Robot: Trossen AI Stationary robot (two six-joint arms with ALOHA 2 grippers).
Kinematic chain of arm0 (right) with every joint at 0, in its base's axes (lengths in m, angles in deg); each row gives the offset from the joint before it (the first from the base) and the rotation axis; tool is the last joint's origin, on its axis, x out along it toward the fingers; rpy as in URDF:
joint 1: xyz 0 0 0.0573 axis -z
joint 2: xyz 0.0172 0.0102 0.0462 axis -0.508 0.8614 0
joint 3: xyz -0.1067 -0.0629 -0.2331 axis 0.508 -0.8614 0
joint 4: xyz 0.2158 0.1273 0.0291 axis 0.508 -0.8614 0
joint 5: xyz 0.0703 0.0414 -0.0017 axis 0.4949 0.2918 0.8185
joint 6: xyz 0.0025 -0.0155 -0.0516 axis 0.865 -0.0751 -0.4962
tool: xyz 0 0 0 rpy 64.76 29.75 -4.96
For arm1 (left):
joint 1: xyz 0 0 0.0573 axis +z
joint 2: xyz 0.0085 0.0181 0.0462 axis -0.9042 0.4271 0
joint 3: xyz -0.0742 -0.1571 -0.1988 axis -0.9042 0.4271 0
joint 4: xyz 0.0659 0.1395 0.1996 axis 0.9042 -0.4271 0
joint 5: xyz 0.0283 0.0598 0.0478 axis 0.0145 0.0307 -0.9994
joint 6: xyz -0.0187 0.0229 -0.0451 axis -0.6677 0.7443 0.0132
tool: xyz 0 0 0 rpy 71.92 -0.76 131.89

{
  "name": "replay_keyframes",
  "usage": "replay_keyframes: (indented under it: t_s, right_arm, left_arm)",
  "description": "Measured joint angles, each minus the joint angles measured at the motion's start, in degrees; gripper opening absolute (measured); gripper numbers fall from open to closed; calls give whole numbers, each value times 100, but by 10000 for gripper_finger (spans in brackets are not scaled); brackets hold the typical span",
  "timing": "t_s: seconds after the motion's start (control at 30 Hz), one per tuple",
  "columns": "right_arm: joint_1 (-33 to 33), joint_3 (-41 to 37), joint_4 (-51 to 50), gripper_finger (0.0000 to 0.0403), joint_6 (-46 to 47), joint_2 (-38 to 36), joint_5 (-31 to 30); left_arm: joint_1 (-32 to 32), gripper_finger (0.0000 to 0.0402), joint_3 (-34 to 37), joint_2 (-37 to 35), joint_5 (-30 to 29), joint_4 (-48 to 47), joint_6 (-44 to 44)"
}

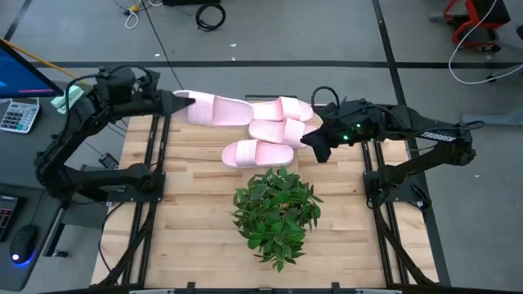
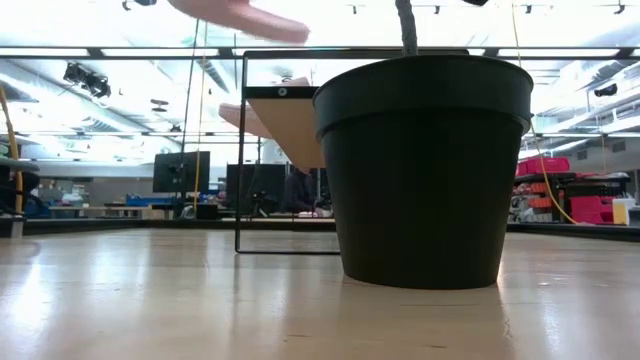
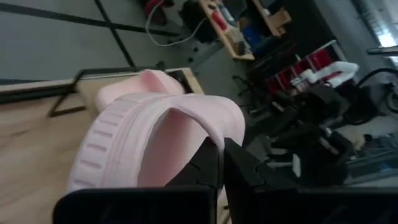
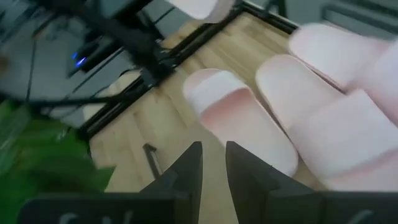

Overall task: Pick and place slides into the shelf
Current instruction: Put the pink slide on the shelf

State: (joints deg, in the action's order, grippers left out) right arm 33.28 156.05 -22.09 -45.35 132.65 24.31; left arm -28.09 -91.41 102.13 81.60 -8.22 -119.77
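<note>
High view: left pincer (image 1: 181,102) pinches a pink slide (image 1: 214,109) at the bench's (image 1: 196,204) far left. Right pincer (image 1: 315,147) hangs slightly spread, empty, beside three other slides (image 1: 270,131).

The floor (image 1: 270,37) is grey, with dark lines across it and cables (image 1: 208,15) lying at the top middle. A calculator (image 1: 18,114) sits at the left edge, and a computer mouse (image 1: 23,242) at the lower left. Far behind the table, desks and dark screens (image 2: 182,172) stand under bright ceiling lights (image 2: 130,50).
</note>
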Motion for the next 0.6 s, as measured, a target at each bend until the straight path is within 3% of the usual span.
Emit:
replay_keyframes:
  t_s: [0.3, 0.6]
  right_arm:
    - [-682, 0, 320, 77, -1445, -195, 499]
    - [-1099, 0, 254, 77, -1604, -226, 435]
  left_arm:
    - [-1356, 10, 0, 385, -1052, 176, -825]
    - [-2837, 10, 0, 942, -2866, 181, -2453]
